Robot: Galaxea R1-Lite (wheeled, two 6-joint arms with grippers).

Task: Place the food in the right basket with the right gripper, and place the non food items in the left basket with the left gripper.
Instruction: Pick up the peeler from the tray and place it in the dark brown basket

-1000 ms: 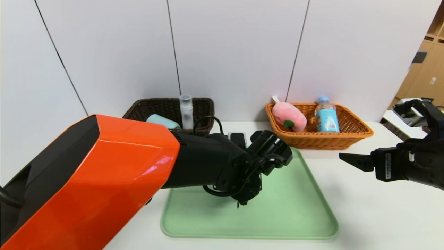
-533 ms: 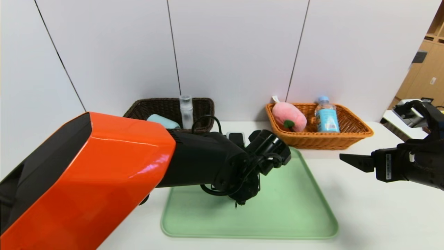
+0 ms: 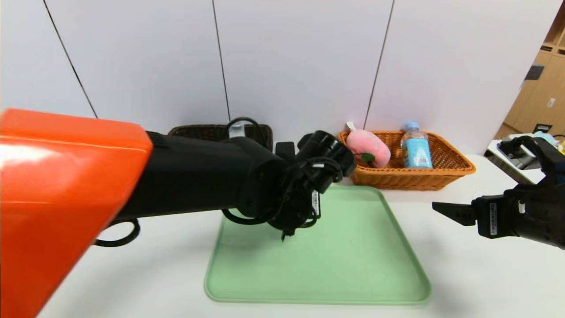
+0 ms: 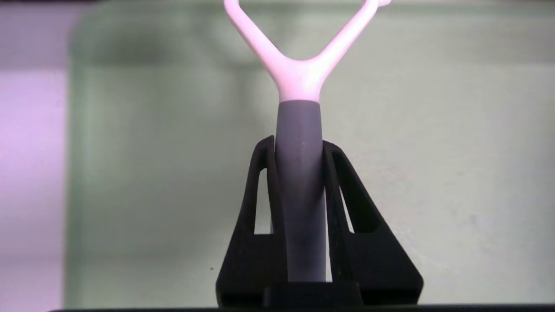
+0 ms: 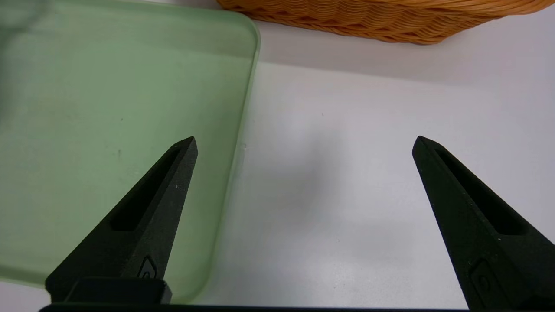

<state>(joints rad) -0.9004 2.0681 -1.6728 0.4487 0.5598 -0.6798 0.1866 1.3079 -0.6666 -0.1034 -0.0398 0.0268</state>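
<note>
- Peeler (image 4: 300,82): grey handle clamped between the left hand's (image 4: 299,147) fingers, above the green tray (image 3: 326,265).
- Step in hand, as judged: peeler transfer (likely the last item).
- Next move: carry to the dark basket (image 3: 194,132), then release.
- Right hand (image 5: 305,145): idle, spread apart, over the counter (image 5: 329,195) beside the tray.

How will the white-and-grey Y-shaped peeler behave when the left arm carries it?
The white-and-grey Y-shaped peeler looks stiff: its straight handle shows no bend in the left end effector. The smooth, tapering handle might slip or pivot if bumped. Its forked head, jutting well past the fingertips, could catch on a rim.
</note>
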